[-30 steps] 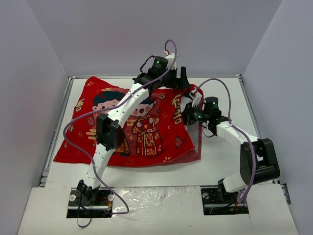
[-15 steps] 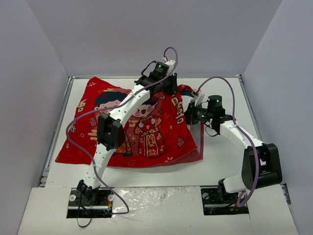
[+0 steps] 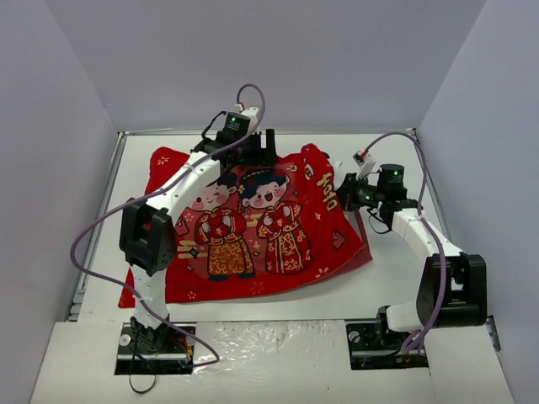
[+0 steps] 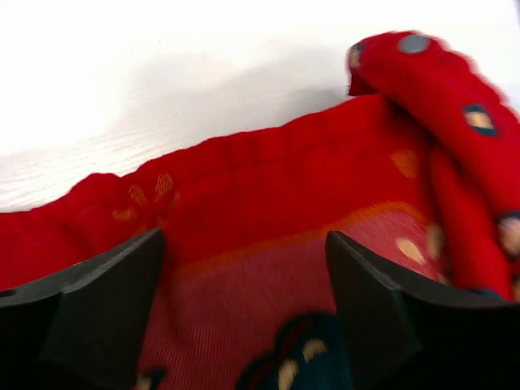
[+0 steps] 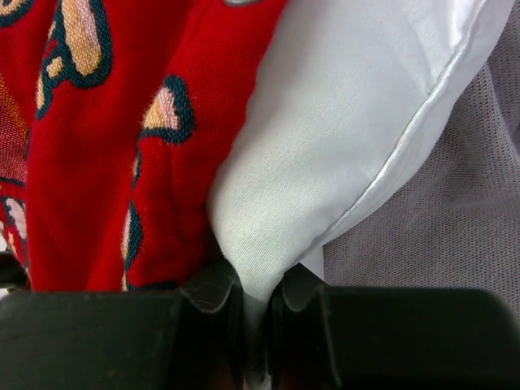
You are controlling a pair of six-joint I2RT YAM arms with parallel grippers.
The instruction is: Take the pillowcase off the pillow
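Observation:
The red pillowcase (image 3: 253, 227), printed with two cartoon children, lies spread across the middle of the table. It fills the lower half of the left wrist view (image 4: 284, 187). My left gripper (image 3: 268, 143) hovers at its far edge, open, fingers straddling red cloth (image 4: 244, 240) without pinching it. My right gripper (image 3: 347, 192) is at the pillowcase's right edge. In the right wrist view it (image 5: 253, 284) is shut on a corner of the white pillow (image 5: 341, 122), which pokes out beside the red cover (image 5: 97, 146). In the top view the pillow is hidden under the cover.
The white table (image 3: 387, 278) is walled by grey panels on the left, back and right. A grey mesh-like fabric (image 5: 455, 211) lies under the pillow corner in the right wrist view. Purple cables loop above both arms.
The left gripper has swung left along the far edge of the pillowcase. The right gripper has moved right, and the pillowcase has shifted right and turned with it.

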